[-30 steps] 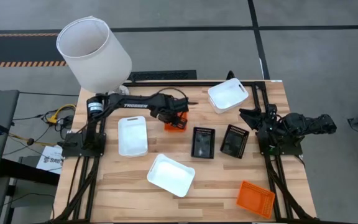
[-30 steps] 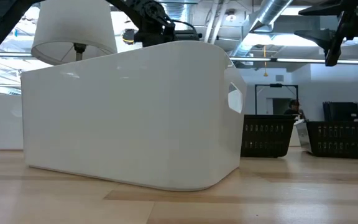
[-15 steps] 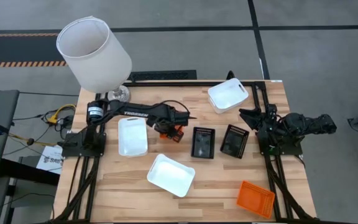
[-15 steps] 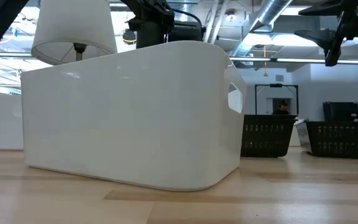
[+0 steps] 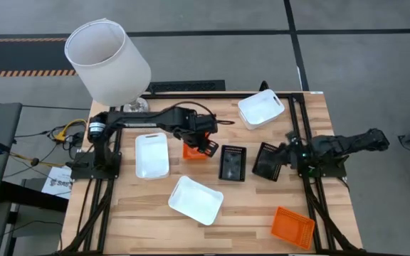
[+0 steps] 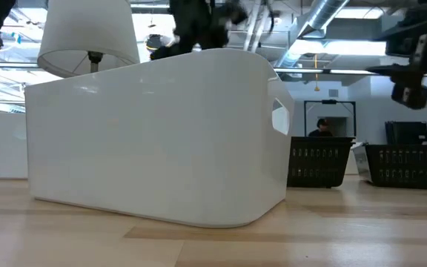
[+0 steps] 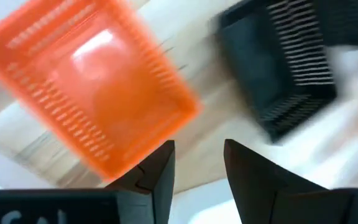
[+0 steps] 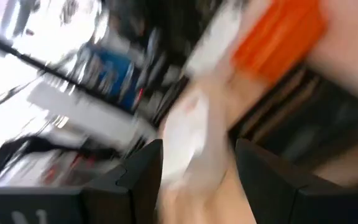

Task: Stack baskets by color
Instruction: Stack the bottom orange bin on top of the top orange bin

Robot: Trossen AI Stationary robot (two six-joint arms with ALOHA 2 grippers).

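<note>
We see the left gripper [image 5: 203, 144] mid-table with its jaws part open and empty above an orange basket [image 5: 193, 151], which sits on the table just beside the upright black basket [image 5: 233, 163]. The right gripper [image 5: 285, 158], jaws open and empty, hangs over the tilted black basket [image 5: 267, 161]. By our reckoning little is done: three white baskets [image 5: 152, 155], [image 5: 196, 200], [image 5: 261, 109] lie apart, another orange basket [image 5: 292, 227] sits alone at the near right corner, and we see no stack.
</note>
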